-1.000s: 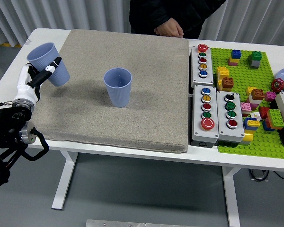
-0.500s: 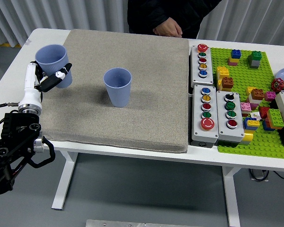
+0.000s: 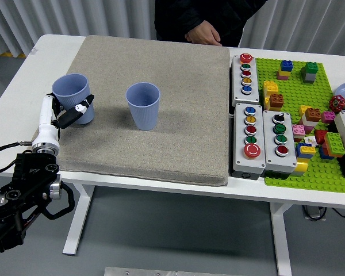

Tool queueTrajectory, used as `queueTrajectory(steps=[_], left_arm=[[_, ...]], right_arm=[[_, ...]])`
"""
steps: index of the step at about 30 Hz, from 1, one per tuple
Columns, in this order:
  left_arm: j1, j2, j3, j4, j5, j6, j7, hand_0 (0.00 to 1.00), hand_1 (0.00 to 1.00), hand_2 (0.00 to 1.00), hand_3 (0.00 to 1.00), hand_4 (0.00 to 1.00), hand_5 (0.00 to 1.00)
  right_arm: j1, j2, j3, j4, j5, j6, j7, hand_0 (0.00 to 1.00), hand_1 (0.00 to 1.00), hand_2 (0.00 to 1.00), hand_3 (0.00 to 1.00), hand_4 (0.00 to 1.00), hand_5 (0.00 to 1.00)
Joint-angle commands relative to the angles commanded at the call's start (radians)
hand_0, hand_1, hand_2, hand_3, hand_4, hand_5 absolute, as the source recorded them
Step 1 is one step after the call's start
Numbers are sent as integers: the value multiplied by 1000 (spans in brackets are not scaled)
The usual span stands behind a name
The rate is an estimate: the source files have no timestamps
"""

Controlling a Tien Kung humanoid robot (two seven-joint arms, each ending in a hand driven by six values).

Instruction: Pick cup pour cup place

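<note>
While two blue plastic cups are in view, only one is held: the left hand [image 3: 69, 113] has its fingers clamped around the held cup [image 3: 74, 99], which sits near the left edge of the grey mat [image 3: 161, 144]. This cup is about upright, its long axis close to vertical, mouth up and leaning slightly toward the far left; whether its base touches the mat cannot be told. The free cup [image 3: 143, 105] stands upright on the mat to the right of the held one, well apart from it, mouth up.

Count: one mat, three grey button boxes [image 3: 246, 73] just beside the mat's right edge, one green brick baseplate [image 3: 310, 172] beyond them carrying many loose bricks. One person's hand [image 3: 202, 33] rests at the mat's far edge.

The mat is bare between the two cups, in front of them toward its near edge, and across its right half. The right hand is out of view.
</note>
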Motion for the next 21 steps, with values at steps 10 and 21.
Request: queueTrajectory(steps=[10, 21], left_arm=[[20, 0, 6, 11, 5, -10, -18, 573, 545, 556, 525, 765, 249], [43, 1, -23, -3, 29, -48, -31, 600, 578, 602, 576, 789, 271]], right_arm=[[-2, 1, 2, 0, -6, 2, -2, 719, 683, 680, 630, 148, 451], [-4, 2, 3, 0, -15, 3, -6, 719, 683, 680, 629, 147, 447]])
